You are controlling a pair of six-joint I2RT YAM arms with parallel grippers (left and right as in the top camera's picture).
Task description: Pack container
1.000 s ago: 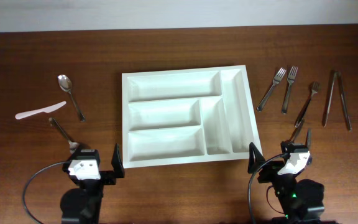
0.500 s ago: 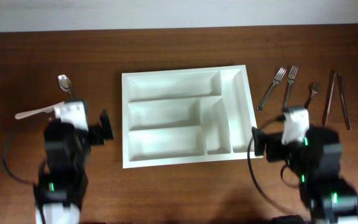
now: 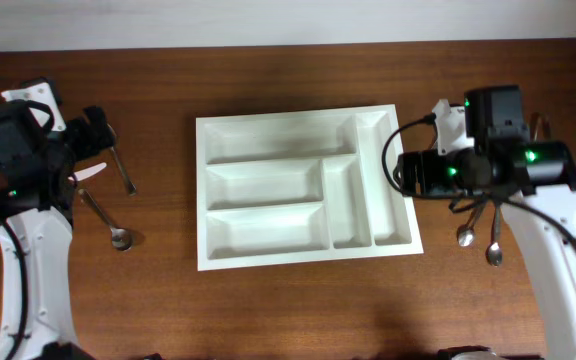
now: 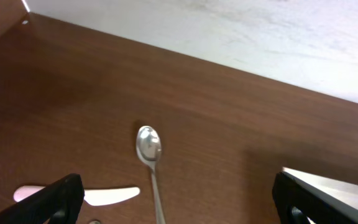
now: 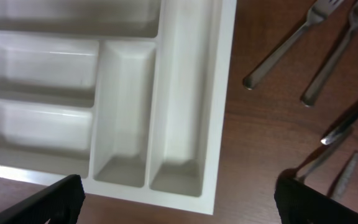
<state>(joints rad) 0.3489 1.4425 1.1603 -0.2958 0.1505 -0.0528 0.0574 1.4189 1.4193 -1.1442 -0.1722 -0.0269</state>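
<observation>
The container [image 3: 268, 228] is plain white against a dark reddish-brown worktop [image 3: 298, 310] with fine wood grain. Forks [image 5: 284, 46] and spoon [image 4: 148, 144] gleam silver, the knife [image 4: 107, 196] is white, and green lights glow on the black right arm [image 3: 428, 172].

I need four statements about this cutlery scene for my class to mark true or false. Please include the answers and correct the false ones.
1. Every compartment of the container is empty. True.
2. A spoon lies inside the container. False: the spoon seen by the left wrist camera lies outside it, on the wood.
3. The left gripper and the right gripper are both open. True.
4. The forks lie to the left of the container. False: the forks lie to its right.
</observation>
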